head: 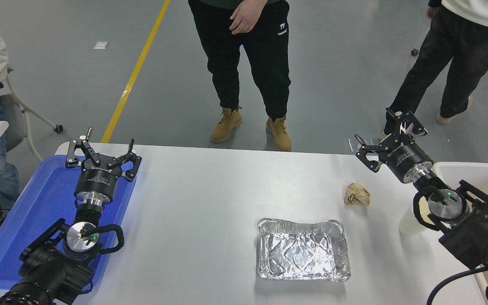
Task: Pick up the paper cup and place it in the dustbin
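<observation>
A lab or test hall: grey floor (pixel 354 63) with a yellow line (pixel 136 70), onlookers standing.

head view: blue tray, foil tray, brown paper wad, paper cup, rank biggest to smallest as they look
1. blue tray
2. foil tray
3. brown paper wad and paper cup: unsure, the right arm hides most of the cup.

You have a crumpled brown paper wad (pixel 357 194) beyond the foil tray (pixel 303 250); a blue tray (pixel 36 199) lies far left; two people (pixel 248 63) stand beyond the table (pixel 210 203).

Foil tray (pixel 303 250) mid-table; paper wad (pixel 357 194) behind it; dustbin (pixel 481 170) far right
</observation>
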